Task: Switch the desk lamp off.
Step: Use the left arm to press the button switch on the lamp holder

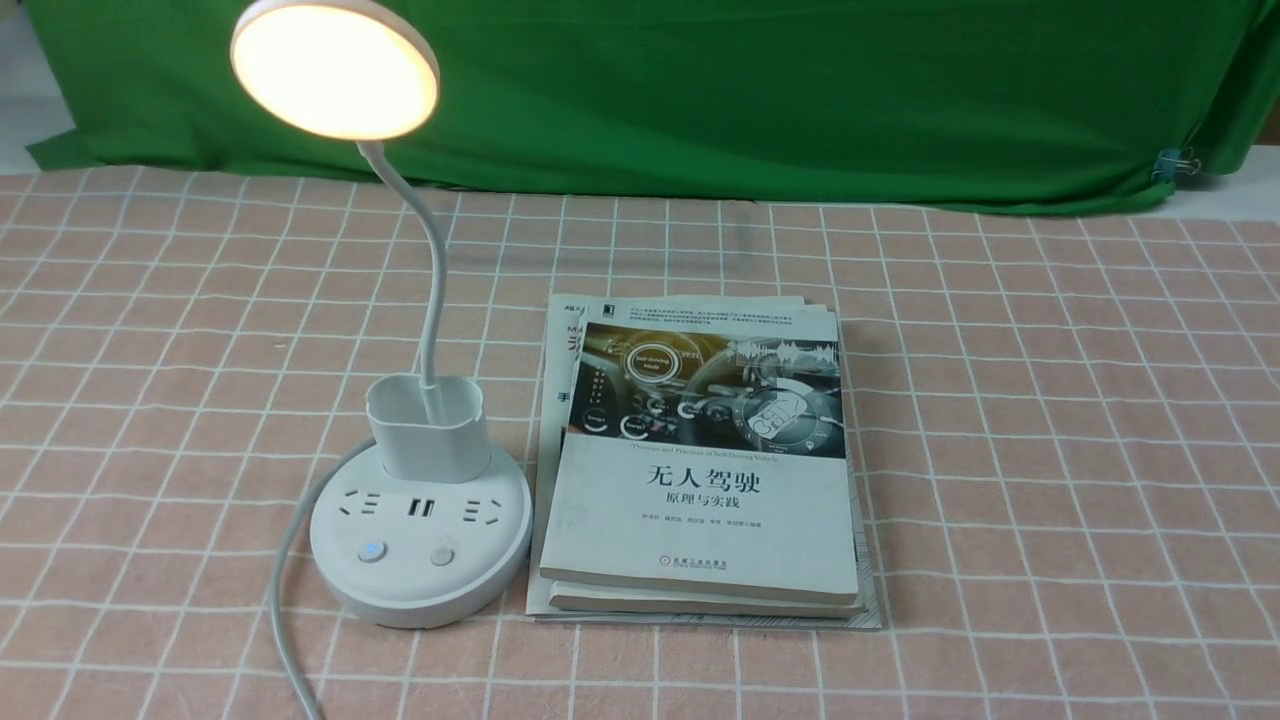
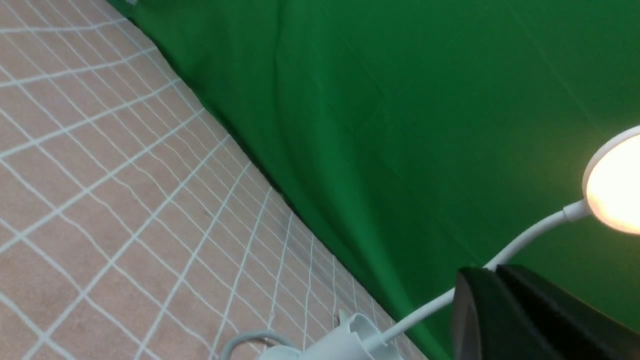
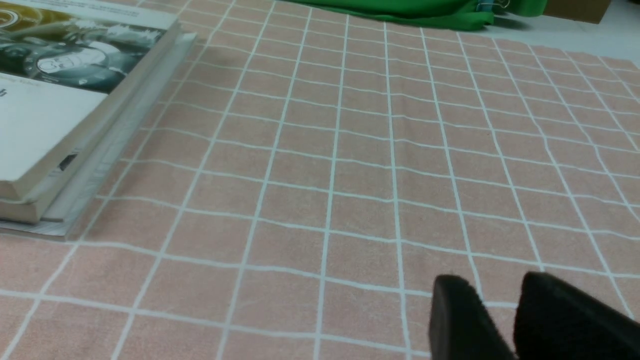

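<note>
Item: white plastic desk lamp (image 1: 428, 440), standing on the table (image 1: 1050, 450) to our left of centre, its flat round disc head (image 1: 335, 68) glowing warm, so the task is not yet done. Parts: thin smooth bendable neck (image 1: 432, 300); small open cup holder (image 1: 428, 435); round, low, matte base (image 1: 420, 585) with sockets and two small round buttons, the left one (image 1: 371, 551) lit blue, the right one (image 1: 442, 555) plain. We cannot tell which switches the light. A grey cord (image 1: 285, 600) trails toward us. Just beside the base lies a stack of glossy paperback books (image 1: 700, 470); beneath, a pink checked cloth, soft and slightly wrinkled (image 1: 1000, 300); behind, a draped green fabric backdrop (image 1: 800, 90). Left gripper (image 2: 497, 280): near the lamp, jaws only partly in view, shut on nothing. Right gripper (image 3: 502, 295): well above bare cloth, jaws a little apart, pinching nothing. Handling note: we judge the left arm better placed; we would press one button straight down with a single tip, clear of the neck and cup, gently, lest the light base slide on the cloth.
</note>
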